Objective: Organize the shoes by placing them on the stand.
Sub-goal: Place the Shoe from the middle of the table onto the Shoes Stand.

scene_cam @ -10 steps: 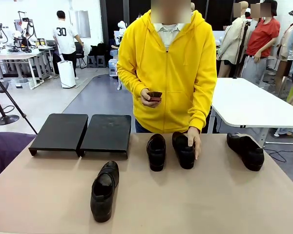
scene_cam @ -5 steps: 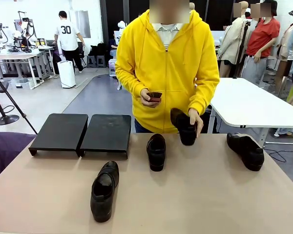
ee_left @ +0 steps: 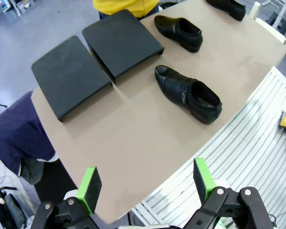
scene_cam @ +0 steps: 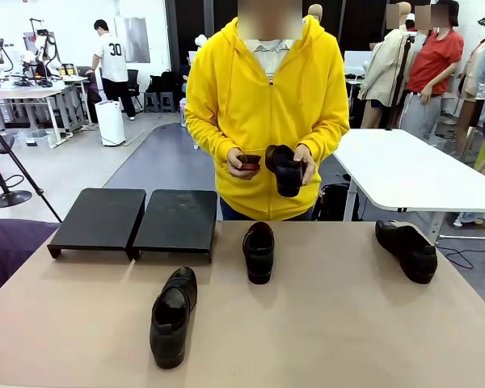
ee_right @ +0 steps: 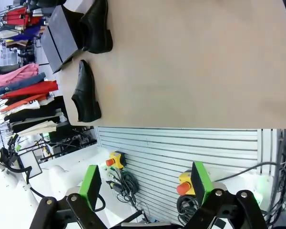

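Black leather lay about, and none of it was on the stand (scene_cam: 133,218): both its sloped panels sat bare at the far left of the table (scene_cam: 347,323). Three shoes rested on the table. The nearest shoe (scene_cam: 171,317) pointed its toe toward the stand, the middle shoe (scene_cam: 259,251) lay just beside the stand's right panel, and the far-right shoe (scene_cam: 406,250) sat well apart near the edge. The fourth shoe (scene_cam: 284,170) was up at chest height in the person's hand (scene_cam: 305,168). The other hand (scene_cam: 241,166) held something small and dark, possibly a phone, too small to tell. The left pincer (ee_left: 147,181) and the right pincer (ee_right: 146,182) both hung wide and empty off the table's near edge. I judged the sorting not begun. Next, a pincer would need to drop over the nearest shoe, close across its sides and lift it onto a panel.
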You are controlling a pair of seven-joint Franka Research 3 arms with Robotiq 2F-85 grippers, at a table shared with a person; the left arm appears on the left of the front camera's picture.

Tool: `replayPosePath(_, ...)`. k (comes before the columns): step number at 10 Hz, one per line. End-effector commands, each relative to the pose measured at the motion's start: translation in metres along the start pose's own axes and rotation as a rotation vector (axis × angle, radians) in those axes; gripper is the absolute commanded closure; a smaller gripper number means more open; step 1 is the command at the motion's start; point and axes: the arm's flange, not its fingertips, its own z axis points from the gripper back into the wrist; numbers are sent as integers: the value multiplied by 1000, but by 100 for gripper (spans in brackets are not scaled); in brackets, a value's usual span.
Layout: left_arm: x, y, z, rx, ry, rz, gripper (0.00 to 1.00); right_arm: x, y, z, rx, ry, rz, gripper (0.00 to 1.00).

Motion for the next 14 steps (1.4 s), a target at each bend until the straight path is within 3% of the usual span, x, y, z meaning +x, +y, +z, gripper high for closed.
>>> replayPosePath(1,-1,-1,1,-11,0,2,0,-1,-1,3,-20,9,13,0)
replayPosePath(4,0,0,0,0,0,0,0,-1,-1,3,-20,9,13,0)
replayPosePath(6,67,-76,-46,-91,104,-22,0,-1,-1,3,-20,9,13,0)
replayPosePath(7,89,-115,-76,-33,223,189,0,-1,-1,3,-20,9,13,0)
replayPosePath(8,101,-150,-107,-66,273,222,0,-1,-1,3,-20,9,13,0)
replayPosePath(10,108,-232,-202,-44,373,191,0,-1,-1,3,-20,9,13,0)
replayPosePath(11,103,-258,-250,11,385,155,0,-1,-1,3,-20,9,13,0)
replayPosePath(12,108,-262,-278,-2,355,201,0,-1,-1,3,-20,9,13,0)
replayPosePath(13,117,-239,-275,-30,349,278,0,-1,-1,3,-20,9,13,0)
replayPosePath(14,84,-276,-253,-30,386,171,0,-1,-1,3,-20,9,13,0)
